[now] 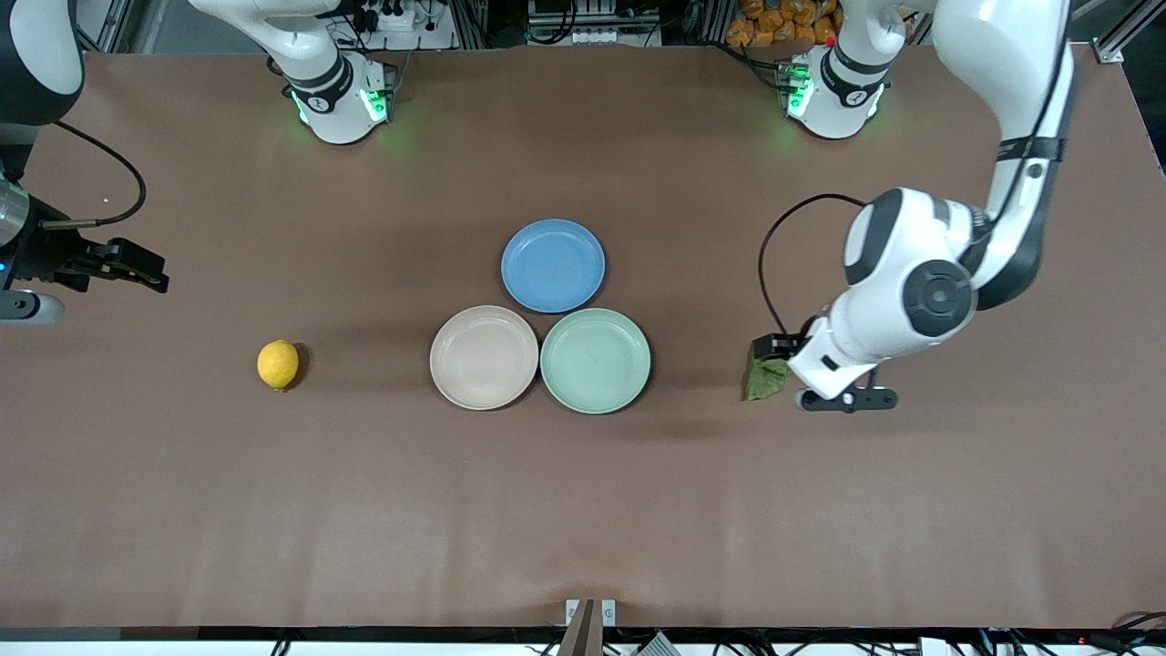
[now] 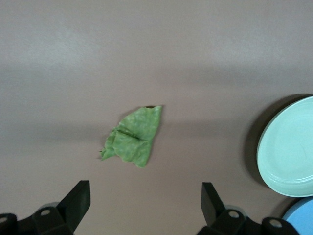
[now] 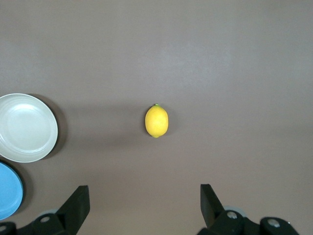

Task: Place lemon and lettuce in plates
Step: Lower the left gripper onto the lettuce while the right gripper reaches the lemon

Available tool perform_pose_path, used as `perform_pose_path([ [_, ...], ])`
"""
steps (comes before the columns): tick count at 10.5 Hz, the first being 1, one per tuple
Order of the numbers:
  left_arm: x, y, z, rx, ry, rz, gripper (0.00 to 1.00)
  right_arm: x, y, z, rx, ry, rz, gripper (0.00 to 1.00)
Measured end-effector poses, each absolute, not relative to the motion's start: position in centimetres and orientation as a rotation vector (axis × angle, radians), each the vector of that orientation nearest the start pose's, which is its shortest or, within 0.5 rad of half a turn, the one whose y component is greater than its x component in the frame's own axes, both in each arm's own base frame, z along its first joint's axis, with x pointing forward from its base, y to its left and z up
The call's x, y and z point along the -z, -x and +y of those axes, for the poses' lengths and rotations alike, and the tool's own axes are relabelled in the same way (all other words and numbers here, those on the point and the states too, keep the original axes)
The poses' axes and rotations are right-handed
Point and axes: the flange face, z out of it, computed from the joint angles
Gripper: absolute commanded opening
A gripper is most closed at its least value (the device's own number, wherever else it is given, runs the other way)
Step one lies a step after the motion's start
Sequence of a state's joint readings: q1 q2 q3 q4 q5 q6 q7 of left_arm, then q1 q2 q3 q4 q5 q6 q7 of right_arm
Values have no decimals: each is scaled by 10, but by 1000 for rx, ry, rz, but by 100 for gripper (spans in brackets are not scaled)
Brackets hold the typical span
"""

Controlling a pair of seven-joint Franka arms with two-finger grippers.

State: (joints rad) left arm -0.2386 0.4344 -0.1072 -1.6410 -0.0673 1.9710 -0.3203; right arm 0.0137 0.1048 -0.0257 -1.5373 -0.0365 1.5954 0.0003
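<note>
The yellow lemon [image 1: 278, 364] [image 3: 156, 121] lies on the brown table toward the right arm's end. Toward the left arm's end lies the green lettuce [image 1: 765, 379] [image 2: 133, 137], partly covered by the left arm in the front view. The beige-pink plate [image 1: 484, 357] [image 3: 24, 127] and the mint green plate [image 1: 595, 361] [image 2: 288, 147] sit side by side mid-table, both bare. My left gripper [image 1: 772, 349] [image 2: 145, 200] hangs open well above the table, still short of the lettuce, holding nothing. My right gripper [image 1: 146, 269] [image 3: 144, 200] is open over the table's end, apart from the lemon.
A blue plate [image 1: 553, 265] [image 2: 301, 218] [image 3: 7, 191] sits farther from the front camera, touching the other two plates. Both arm bases [image 1: 342, 100] [image 1: 829, 91] stand along the table's edge farthest from the camera.
</note>
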Motion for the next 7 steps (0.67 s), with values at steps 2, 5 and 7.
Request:
perform_pose_path([
  [2,-341,-619,-227,-244,3193,-6,100,-582,-587,-10,-80,3179,17,100],
  [5,-320,-616,-237,-283,3182,18,100,-564,-588,-10,-92,3179,16,100],
  [7,-306,-612,-245,-313,3170,40,100,-539,-591,-10,-88,3179,12,100],
])
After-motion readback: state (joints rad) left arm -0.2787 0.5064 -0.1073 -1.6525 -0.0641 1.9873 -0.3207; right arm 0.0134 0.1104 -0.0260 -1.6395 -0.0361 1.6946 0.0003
